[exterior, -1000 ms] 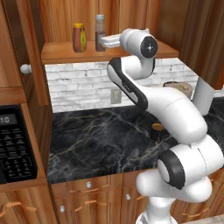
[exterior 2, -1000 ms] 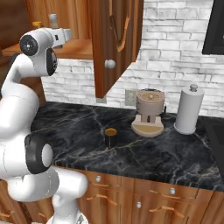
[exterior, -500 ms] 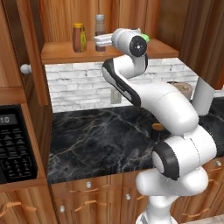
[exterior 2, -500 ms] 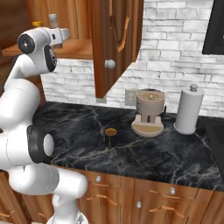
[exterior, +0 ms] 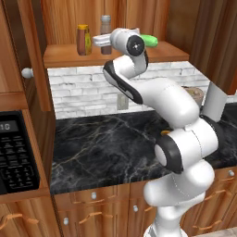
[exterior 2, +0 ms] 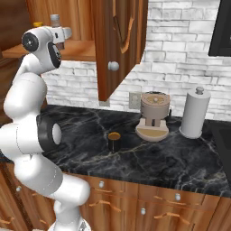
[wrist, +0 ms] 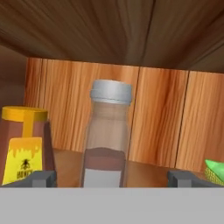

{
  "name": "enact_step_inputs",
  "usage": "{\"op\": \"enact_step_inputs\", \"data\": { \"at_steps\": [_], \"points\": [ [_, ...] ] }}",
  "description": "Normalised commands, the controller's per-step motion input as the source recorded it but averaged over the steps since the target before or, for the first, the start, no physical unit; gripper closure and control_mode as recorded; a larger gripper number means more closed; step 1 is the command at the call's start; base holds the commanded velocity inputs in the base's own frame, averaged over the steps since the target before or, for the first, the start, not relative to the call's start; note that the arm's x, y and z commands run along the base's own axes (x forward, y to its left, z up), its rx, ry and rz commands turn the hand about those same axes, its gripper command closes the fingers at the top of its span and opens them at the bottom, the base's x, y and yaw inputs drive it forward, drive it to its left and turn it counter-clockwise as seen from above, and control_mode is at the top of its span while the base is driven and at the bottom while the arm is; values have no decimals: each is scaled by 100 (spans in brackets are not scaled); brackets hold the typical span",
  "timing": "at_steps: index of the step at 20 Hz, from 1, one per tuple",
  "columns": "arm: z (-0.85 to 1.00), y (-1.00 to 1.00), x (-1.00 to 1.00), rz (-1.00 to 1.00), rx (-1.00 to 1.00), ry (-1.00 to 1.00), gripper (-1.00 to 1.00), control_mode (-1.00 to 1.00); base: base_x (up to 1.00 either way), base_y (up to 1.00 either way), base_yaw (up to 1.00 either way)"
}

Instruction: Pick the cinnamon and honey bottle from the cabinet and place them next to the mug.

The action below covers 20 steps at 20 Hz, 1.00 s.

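On the cabinet shelf (exterior: pixel 65 56) the cinnamon (wrist: pixel 107 135), a slim clear shaker with a grey cap, stands upright beside the shorter yellow-capped honey bottle (wrist: pixel 24 148). In the left base view the honey bottle (exterior: pixel 84 40) is left of the cinnamon (exterior: pixel 106 28). My gripper (exterior: pixel 97 41) is at shelf height, right in front of the cinnamon. In the hand view my gripper (wrist: pixel 111 179) is open, with the cinnamon centred between the fingertips (wrist: pixel 41 178) and nothing held. The mug (exterior 2: pixel 114 141) sits on the black counter below.
A green item (wrist: pixel 214 170) lies on the shelf right of the cinnamon. An open cabinet door (exterior 2: pixel 119 45) hangs to the right of the arm. A beige coffee machine (exterior 2: pixel 154 116) and a paper towel roll (exterior 2: pixel 194 113) stand behind the mug. A microwave (exterior: pixel 16 152) is at the left.
The hand has moved left along the shelf toward the cinnamon, its jaws staying open. The bottles and the mug have not moved.
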Motion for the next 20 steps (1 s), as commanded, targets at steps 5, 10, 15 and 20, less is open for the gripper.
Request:
{"op": "enact_step_inputs", "data": {
  "at_steps": [5, 10, 15, 20],
  "points": [
    [0, 0, 4, 2, 0, 0, -100, -100, 0, 0, 0],
    [0, 0, 29, 0, 0, 1, -100, -100, 0, 0, 0],
    [10, 2, 48, 0, 0, 3, -100, -100, 0, 0, 0],
    [2, 7, -1, 0, 0, -1, -100, -100, 0, 0, 0]
  ]
}}
